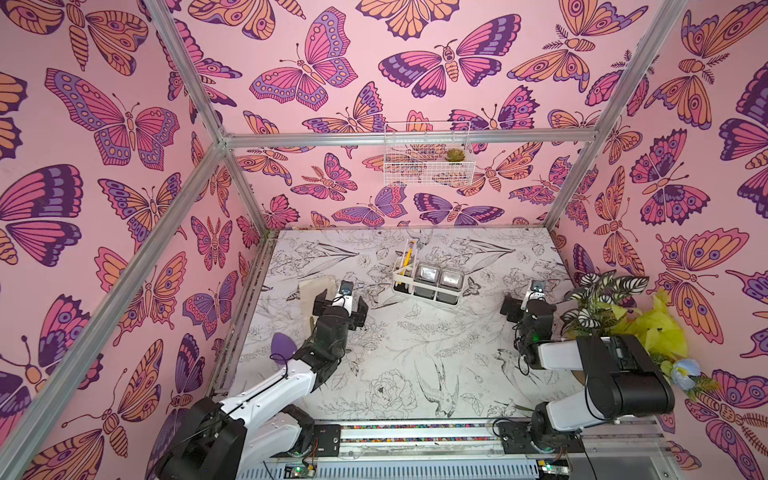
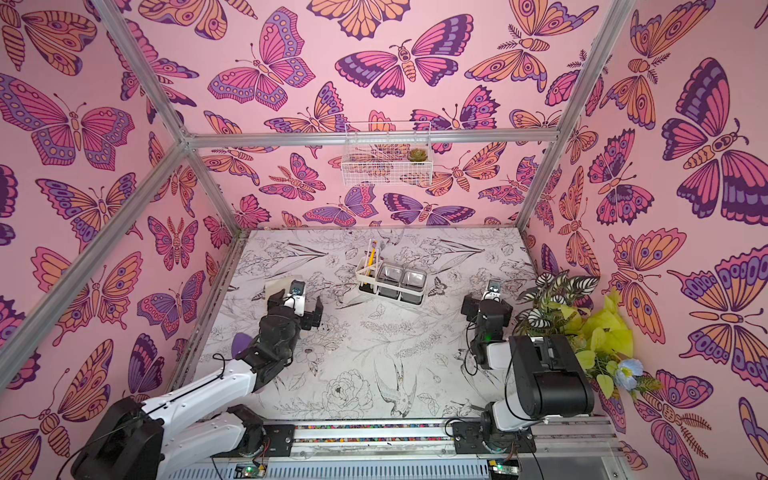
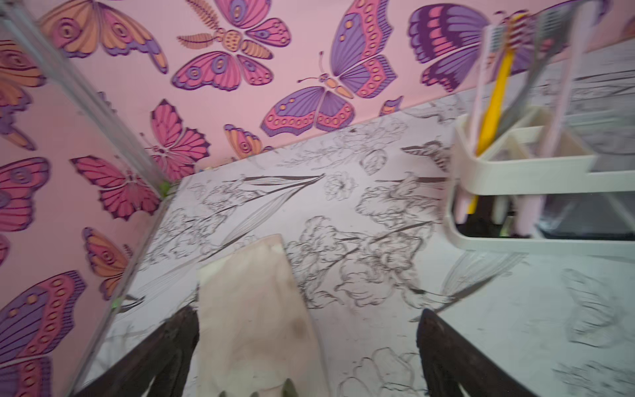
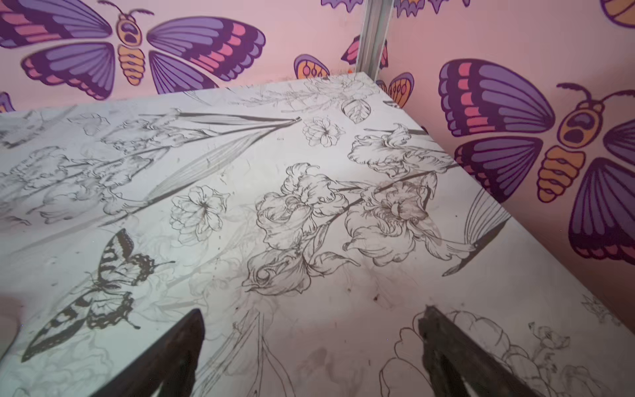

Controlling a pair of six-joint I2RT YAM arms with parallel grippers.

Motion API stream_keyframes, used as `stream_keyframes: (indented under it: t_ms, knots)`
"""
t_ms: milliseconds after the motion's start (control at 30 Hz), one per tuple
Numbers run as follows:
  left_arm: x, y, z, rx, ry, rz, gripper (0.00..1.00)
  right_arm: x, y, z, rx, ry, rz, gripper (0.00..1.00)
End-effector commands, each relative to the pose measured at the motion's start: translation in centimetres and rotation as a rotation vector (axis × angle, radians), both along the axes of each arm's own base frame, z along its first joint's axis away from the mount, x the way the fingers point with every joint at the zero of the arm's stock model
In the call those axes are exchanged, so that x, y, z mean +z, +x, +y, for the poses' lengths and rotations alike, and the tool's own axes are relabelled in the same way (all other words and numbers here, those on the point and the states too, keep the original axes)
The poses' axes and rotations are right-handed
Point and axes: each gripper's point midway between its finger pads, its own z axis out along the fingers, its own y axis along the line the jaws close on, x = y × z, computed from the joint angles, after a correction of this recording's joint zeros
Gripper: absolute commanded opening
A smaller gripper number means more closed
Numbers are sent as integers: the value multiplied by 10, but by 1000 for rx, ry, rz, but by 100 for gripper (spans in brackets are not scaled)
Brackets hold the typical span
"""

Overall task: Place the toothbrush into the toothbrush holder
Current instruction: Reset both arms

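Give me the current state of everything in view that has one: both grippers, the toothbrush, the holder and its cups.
left gripper, open, empty
right gripper, open, empty
yellow toothbrush, in the holder's slot section, bristles up, leaning
toothbrush holder, upright on the table
cups, seated in the holder; contents unclear
wire basket, hanging clear of the table

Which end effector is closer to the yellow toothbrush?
Left. The left end effector is off the toothbrush holder where the yellow toothbrush stands; the right end effector is off its cup end.
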Motion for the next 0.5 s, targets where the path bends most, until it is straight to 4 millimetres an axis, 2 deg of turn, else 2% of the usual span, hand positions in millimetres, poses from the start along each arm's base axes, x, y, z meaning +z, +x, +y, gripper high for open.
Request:
stream_keyframes:
  t_ms: [0,67,167,333,467]
  knots:
    - [12,7,38,128,31,-78,100,20,6,4,19,0,-72,99]
    - [-13,4,54,151,19,-27,100,16,7,1,-4,5,-34,99]
    - [-38,5,74,188,-34,15,100,15,11,3,10,2,-24,99]
    - [-41,18,85,146,-168,-14,100,13,14,2,0,4,4,99]
    - [-68,36,94,140,-231,34,100,13,14,2,-1,5,8,99]
